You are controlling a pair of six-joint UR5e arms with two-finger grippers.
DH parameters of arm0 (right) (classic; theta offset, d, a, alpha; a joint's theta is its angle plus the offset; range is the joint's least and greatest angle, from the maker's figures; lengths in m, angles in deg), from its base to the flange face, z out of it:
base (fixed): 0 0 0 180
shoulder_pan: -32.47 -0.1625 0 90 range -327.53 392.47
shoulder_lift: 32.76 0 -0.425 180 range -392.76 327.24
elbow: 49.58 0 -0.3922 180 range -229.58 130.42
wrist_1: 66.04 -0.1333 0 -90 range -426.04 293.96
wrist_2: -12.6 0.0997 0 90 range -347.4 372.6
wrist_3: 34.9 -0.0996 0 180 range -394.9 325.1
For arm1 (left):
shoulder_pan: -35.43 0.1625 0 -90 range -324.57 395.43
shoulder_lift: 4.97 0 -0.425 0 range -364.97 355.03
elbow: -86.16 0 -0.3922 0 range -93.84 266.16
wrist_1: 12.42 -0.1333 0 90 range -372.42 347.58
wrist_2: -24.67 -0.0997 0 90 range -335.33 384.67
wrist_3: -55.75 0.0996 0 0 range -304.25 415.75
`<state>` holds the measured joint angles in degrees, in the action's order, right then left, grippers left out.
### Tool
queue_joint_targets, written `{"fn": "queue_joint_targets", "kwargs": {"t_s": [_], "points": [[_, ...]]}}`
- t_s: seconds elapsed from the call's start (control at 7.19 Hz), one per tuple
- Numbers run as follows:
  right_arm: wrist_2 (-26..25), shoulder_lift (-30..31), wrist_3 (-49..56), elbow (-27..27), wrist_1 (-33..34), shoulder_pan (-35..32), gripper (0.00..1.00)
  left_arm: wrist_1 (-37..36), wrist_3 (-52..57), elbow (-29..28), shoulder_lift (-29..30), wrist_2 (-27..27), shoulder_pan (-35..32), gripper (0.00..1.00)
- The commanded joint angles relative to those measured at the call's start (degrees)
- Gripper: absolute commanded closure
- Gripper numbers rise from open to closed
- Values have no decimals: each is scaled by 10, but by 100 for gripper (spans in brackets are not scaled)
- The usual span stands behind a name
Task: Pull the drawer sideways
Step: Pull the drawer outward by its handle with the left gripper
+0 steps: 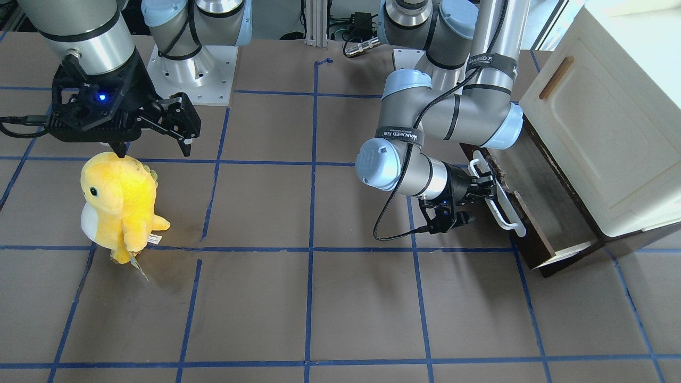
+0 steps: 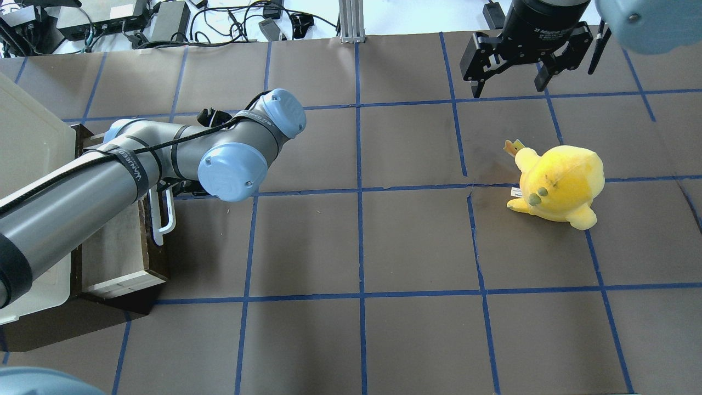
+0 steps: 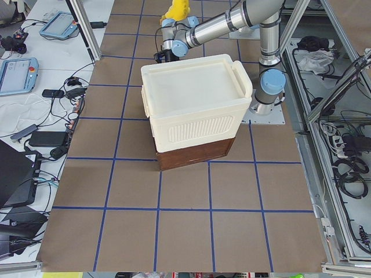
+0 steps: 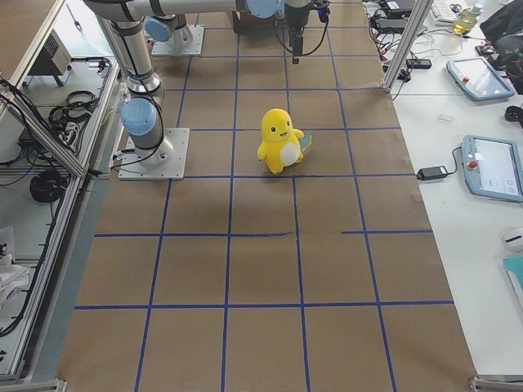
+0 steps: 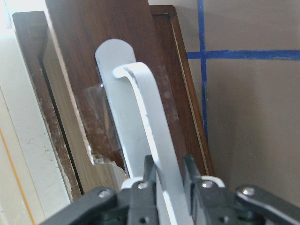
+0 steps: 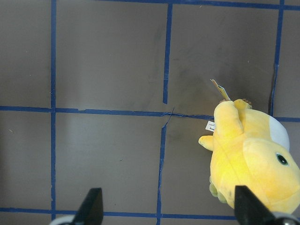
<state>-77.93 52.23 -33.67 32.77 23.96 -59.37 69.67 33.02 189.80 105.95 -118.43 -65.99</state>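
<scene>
The drawer (image 1: 536,246) has a dark brown front and a long white bar handle (image 1: 505,215). It stands partly pulled out from under a cream cabinet (image 1: 601,127). Its pale inside shows in the overhead view (image 2: 115,247). My left gripper (image 1: 492,190) is shut on the handle near its middle. The left wrist view shows the two fingers (image 5: 149,171) clamped on the white bar (image 5: 150,117) against the brown front (image 5: 84,51). My right gripper (image 1: 154,146) is open and empty, hanging just behind a yellow plush toy (image 1: 119,205).
The cabinet door has a small brown handle (image 1: 556,77). The plush (image 2: 559,184) stands on the brown mat with blue tape lines, under my right gripper (image 6: 168,208). My left arm's elbow (image 2: 230,170) hangs over the drawer's front corner. The arm bases stand along the robot's side.
</scene>
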Motion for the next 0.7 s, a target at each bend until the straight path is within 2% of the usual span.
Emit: {"fn": "queue_joint_targets", "kwargs": {"t_s": [0.0,0.56], "points": [[0,0,0,0,0,0,0,0,-1,1,1,1,-8,71],[0,0,1,0,0,0,0,-2,2,0,0,1,-12,70]]}}
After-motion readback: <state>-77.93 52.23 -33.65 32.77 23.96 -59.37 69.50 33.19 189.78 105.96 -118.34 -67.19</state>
